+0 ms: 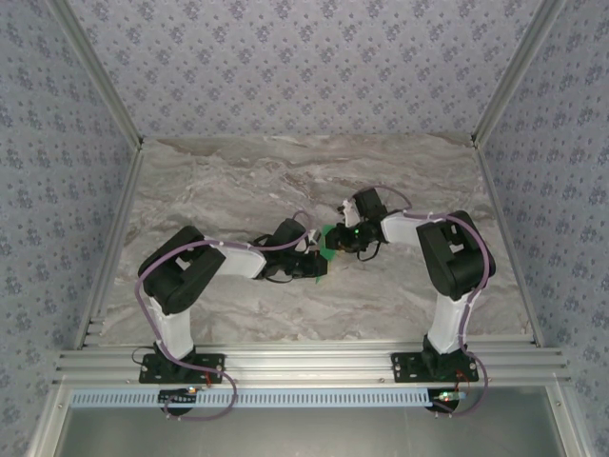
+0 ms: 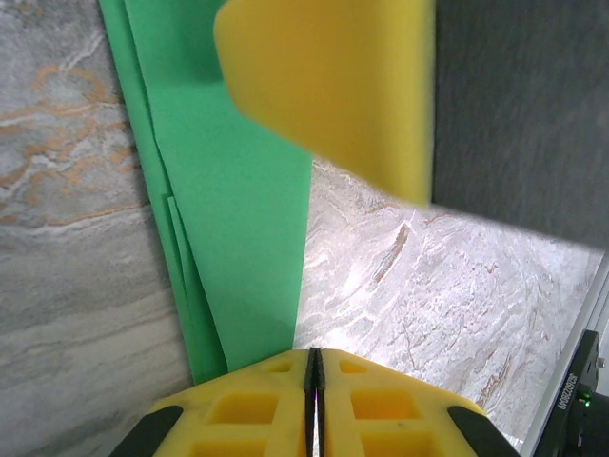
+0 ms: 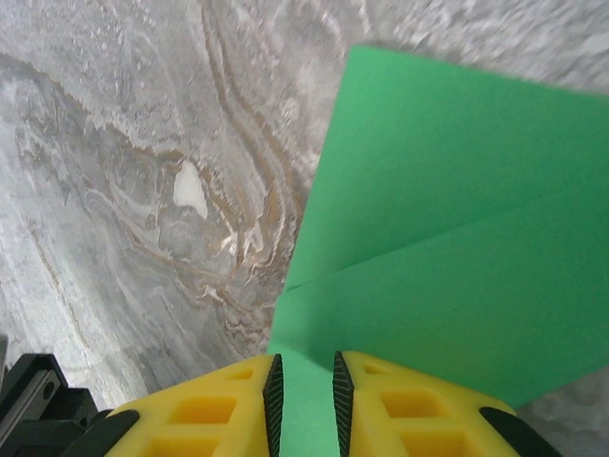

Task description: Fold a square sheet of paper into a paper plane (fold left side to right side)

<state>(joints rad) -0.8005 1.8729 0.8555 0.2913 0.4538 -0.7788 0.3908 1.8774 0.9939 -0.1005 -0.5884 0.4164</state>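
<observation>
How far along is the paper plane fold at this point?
Done: the green paper already carries folds, with layered flaps in the left wrist view and a crease in the right wrist view. In hand: the left tool is shut at its edge, the right tool slightly open over it. Left: it looks wide, not a slim dart, so more folds seem due.

Robot laboratory test cell. A marble-patterned surface (image 1: pixel 238 190) is enclosed by an aluminium extrusion frame (image 1: pixel 304 364) and by walls (image 1: pixel 304 67) lined with a repeating floral print. The left arm (image 1: pixel 181 281) and right arm (image 1: pixel 455 257), both cabled, are bolted to slotted rails at the surface's near edge.
</observation>
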